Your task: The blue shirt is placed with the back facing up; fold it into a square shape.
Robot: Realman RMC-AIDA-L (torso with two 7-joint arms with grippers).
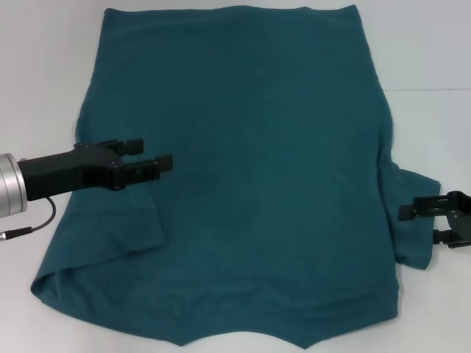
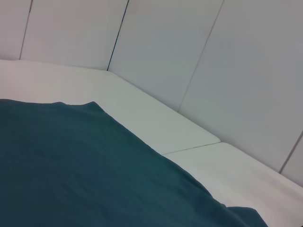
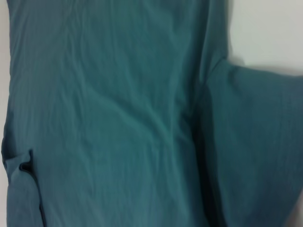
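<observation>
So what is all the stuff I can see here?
blue shirt: one, dark teal-blue, spread flat on the table, plain side up, left sleeve folded in over the body.
table: one, white, under the shirt.
wall panels: several, pale grey, behind the table in the left wrist view.
cable: one, black, hanging from the left arm.
left tool: one, black, open, above the shirt's left sleeve.
right tool: one, black, open, at the right sleeve.
</observation>
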